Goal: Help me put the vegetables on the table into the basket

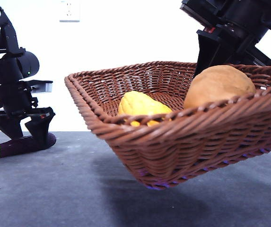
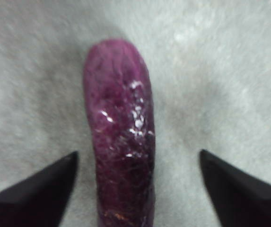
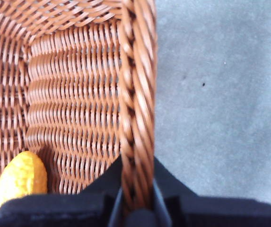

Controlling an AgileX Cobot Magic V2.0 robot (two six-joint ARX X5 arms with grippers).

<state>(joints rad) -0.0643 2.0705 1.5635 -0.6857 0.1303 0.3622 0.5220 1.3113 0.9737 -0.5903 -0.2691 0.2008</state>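
Now the left hand (image 2: 135,189) straddles the eggplant (image 2: 121,137) on the counter (image 1: 55,189), jaws spread, not yet touching. Right hand (image 3: 137,203) pinches the basket rim (image 3: 137,94), tilting it off the counter; corn cob (image 1: 140,106) and potato (image 1: 218,85) could roll out if it tips further. Only the front view shows that tilt; only the wrist view shows the clamp.

You've got glossy purple eggplant (image 2: 120,137), brown woven wicker basket (image 1: 182,142), matt mottled grey table (image 1: 45,189), matt potato (image 1: 218,85).
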